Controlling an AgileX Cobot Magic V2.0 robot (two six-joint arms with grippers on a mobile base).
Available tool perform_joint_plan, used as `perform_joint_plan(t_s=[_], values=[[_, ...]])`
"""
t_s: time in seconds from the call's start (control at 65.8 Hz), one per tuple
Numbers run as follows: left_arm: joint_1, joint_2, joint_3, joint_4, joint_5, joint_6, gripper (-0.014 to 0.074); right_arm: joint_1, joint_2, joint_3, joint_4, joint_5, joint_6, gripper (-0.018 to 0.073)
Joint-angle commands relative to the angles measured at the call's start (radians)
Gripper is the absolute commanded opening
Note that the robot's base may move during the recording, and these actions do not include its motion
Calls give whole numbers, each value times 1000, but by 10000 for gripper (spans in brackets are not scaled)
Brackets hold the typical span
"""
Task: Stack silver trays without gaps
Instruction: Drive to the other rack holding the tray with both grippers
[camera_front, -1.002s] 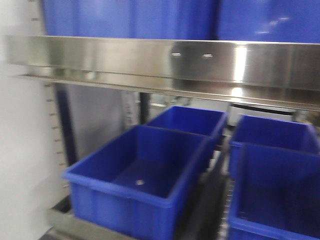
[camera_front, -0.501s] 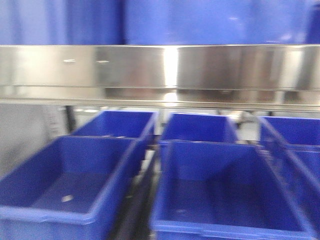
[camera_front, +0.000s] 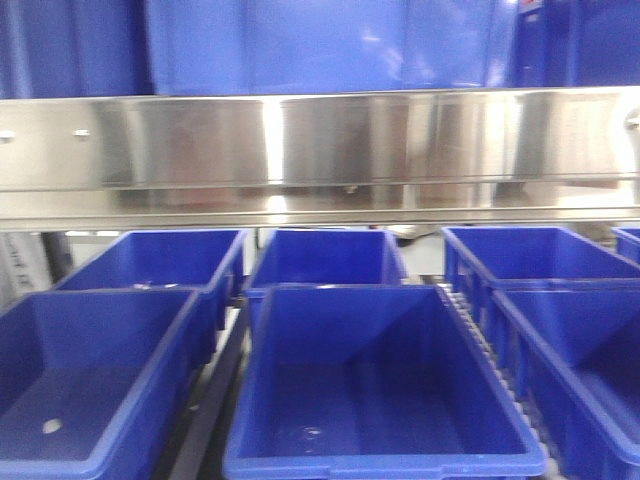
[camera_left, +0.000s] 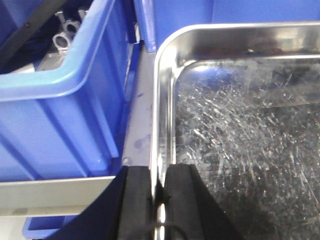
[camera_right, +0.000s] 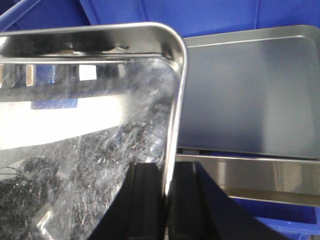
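Note:
A scratched silver tray (camera_left: 240, 125) fills the left wrist view. My left gripper (camera_left: 159, 172) is shut on its left rim, one black finger on each side of the thin edge. In the right wrist view the same kind of shiny tray (camera_right: 90, 125) is tilted, and my right gripper (camera_right: 168, 167) is shut on its right rim. Beyond it a second, duller silver tray (camera_right: 250, 95) lies flat to the right, apart from the held one. The front view shows neither trays nor grippers.
A blue bin (camera_left: 55, 115) holding metal parts (camera_left: 62, 35) stands just left of the held tray. A steel shelf band (camera_right: 260, 175) runs under the flat tray. In the front view, a long steel band (camera_front: 320, 150) spans above several open blue bins (camera_front: 380, 390).
The front view has swung to the right: the band's screw heads and the blue bins have slid leftward in the picture, and more bins show at the right.

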Motion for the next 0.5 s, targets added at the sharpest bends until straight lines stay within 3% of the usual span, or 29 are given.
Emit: perform_joint_plan(t_s=[0.0, 0.486], values=[[-16, 6, -4, -26, -98, 4, -6, 19, -6, -9, 3, -375, -9, -22], [-16, 6, -4, -26, -98, 4, -6, 19, -6, -9, 3, -375, -9, -22]])
